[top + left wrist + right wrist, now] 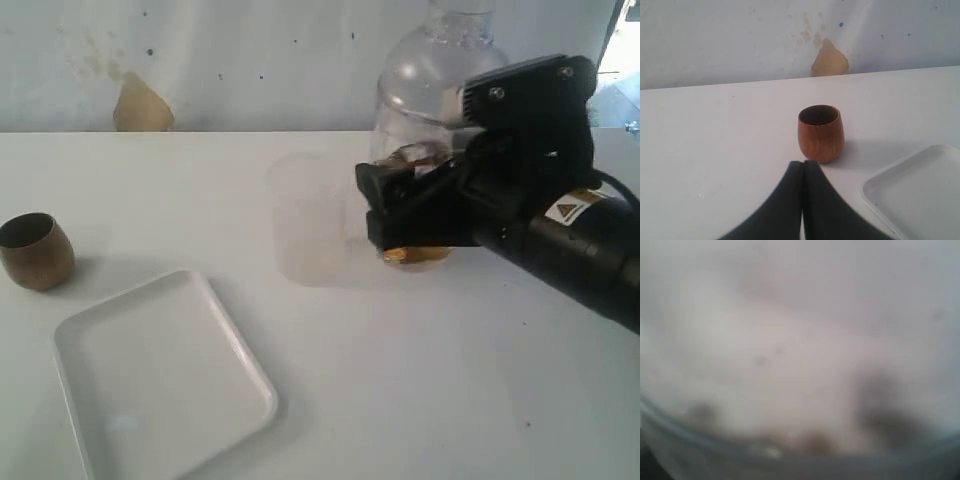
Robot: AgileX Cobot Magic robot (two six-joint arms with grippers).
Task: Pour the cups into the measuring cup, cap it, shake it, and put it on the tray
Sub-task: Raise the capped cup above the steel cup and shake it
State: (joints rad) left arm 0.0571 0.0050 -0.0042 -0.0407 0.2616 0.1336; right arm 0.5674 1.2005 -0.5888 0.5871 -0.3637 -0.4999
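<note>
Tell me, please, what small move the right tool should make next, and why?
Probably shake the measuring cup gently above the table: the right tool seems to grip it, its lid appears on, and brown contents sit at its bottom, ready for shaking.

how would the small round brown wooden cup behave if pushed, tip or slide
The small round brown wooden cup looks rigid and probably light. It narrows to a small base, so a high push may tip it; a low one likely slides it across the smooth white table.
</note>
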